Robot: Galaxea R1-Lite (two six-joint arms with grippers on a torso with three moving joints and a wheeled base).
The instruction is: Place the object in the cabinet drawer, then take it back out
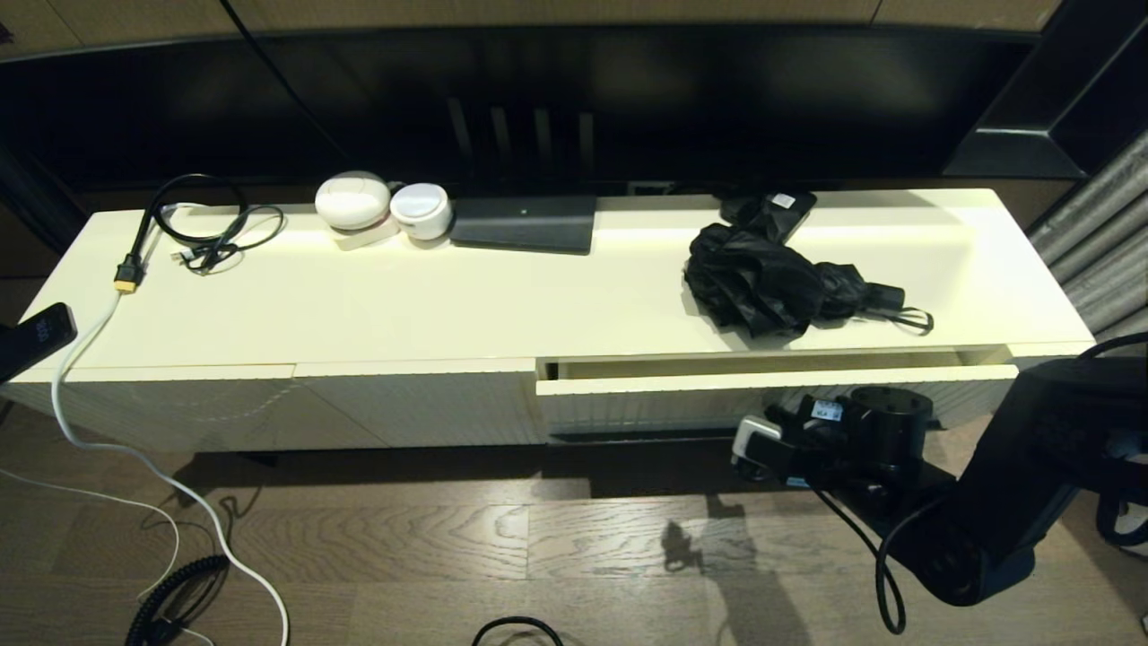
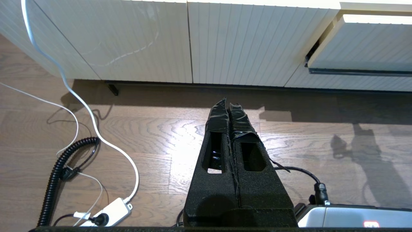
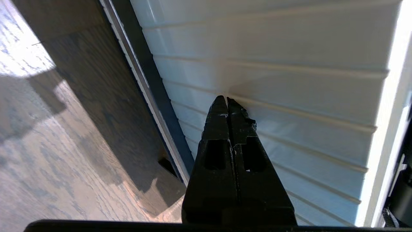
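Note:
The black folding umbrella [image 1: 778, 285] lies bunched on the cabinet top at the right, its handle and wrist loop pointing right. Just below it the ribbed cream drawer [image 1: 771, 388] stands pulled out a little, showing a narrow gap. My right gripper [image 3: 227, 97] is shut and empty, its tips against the drawer's ribbed front [image 3: 289, 80], beside the dark handle bar [image 3: 151, 83]. In the head view it [image 1: 801, 414] sits low before the drawer. My left gripper [image 2: 228, 103] is shut and empty over the wooden floor, left of the drawer [image 2: 363, 45].
A small flat black box with a white label [image 1: 776, 208] lies behind the umbrella. Two white round devices [image 1: 381, 205], a dark flat box [image 1: 525, 222] and black cables [image 1: 202, 224] sit on the cabinet top. White cable [image 2: 96, 129] and a coiled black cord [image 2: 56, 174] cross the floor.

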